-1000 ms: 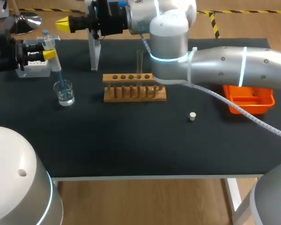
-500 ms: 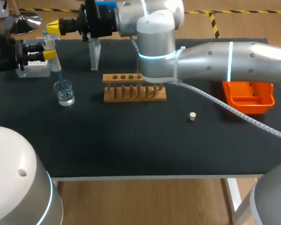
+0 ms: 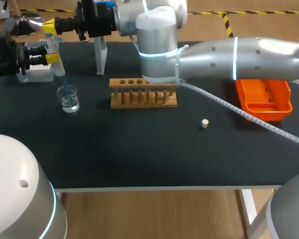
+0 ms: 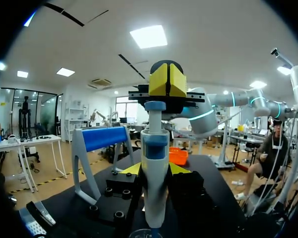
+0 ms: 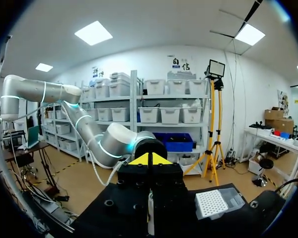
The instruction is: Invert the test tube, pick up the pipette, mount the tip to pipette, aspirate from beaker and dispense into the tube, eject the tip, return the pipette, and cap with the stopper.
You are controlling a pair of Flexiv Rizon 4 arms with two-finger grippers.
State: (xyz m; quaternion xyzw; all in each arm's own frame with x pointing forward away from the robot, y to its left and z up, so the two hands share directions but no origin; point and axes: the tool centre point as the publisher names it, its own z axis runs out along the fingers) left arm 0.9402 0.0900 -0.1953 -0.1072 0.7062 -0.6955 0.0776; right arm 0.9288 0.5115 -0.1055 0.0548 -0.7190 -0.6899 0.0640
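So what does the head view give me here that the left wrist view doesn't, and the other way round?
Head view only: the wooden test tube rack and the small pale stopper lying apart from it on the table. Left wrist view only: the whole of the blue bar of the pipette stand. Both: the white and blue pipette, the orange bin, and the right gripper with its fingers closed together.

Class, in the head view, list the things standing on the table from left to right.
Tip box, beaker, pipette stand, test tube rack, stopper, orange tray.
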